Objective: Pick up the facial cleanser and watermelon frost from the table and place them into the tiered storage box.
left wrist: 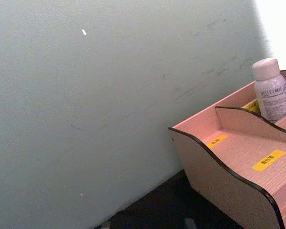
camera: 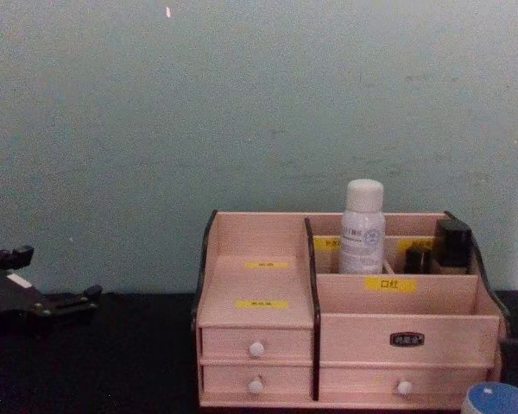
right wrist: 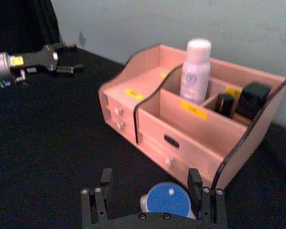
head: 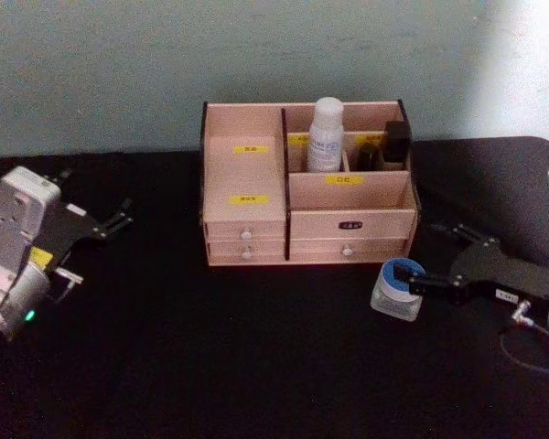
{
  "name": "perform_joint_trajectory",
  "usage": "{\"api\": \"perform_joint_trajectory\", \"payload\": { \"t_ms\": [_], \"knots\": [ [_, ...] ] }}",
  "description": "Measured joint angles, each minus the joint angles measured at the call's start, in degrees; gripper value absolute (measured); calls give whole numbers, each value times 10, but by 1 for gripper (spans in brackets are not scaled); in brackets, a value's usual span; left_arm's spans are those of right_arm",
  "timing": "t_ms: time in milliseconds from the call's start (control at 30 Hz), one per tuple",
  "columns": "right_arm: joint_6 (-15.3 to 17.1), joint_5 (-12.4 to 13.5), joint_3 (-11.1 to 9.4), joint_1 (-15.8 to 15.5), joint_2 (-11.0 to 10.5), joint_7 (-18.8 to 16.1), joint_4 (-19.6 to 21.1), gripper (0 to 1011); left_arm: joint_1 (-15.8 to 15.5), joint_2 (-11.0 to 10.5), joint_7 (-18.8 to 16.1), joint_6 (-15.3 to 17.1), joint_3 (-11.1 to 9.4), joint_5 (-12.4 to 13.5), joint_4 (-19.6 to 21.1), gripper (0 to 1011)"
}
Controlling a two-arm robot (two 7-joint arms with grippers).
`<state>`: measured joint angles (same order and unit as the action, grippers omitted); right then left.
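At the black counter's [head: 210,347] left side the left gripper [right wrist: 76,57] is open and empty, a pale green wall [head: 119,64] behind. At centre the tiered storage box [head: 247,174] holds a white bottle [head: 327,137] upright in a rear compartment. To the right, the right gripper [right wrist: 150,177] has its spread fingers above a blue-lidded jar [head: 395,294] on the counter.

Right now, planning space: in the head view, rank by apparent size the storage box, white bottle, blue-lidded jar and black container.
1. tiered storage box
2. white bottle and blue-lidded jar look alike; the jar is nearer, so unranked
3. black container
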<state>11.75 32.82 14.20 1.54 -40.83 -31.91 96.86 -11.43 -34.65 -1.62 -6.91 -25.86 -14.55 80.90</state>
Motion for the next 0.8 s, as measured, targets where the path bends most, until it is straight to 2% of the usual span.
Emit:
{"api": "perform_joint_trajectory", "payload": {
  "t_ms": [367,800],
  "knots": [
    [15,-5,28,3,-16,25,-12,1002,0,0,0,0,0,0,0,1001],
    [23,-17,53,22,-14,35,-36,1002,0,0,0,0,0,0,0,1001]
  ]
}}
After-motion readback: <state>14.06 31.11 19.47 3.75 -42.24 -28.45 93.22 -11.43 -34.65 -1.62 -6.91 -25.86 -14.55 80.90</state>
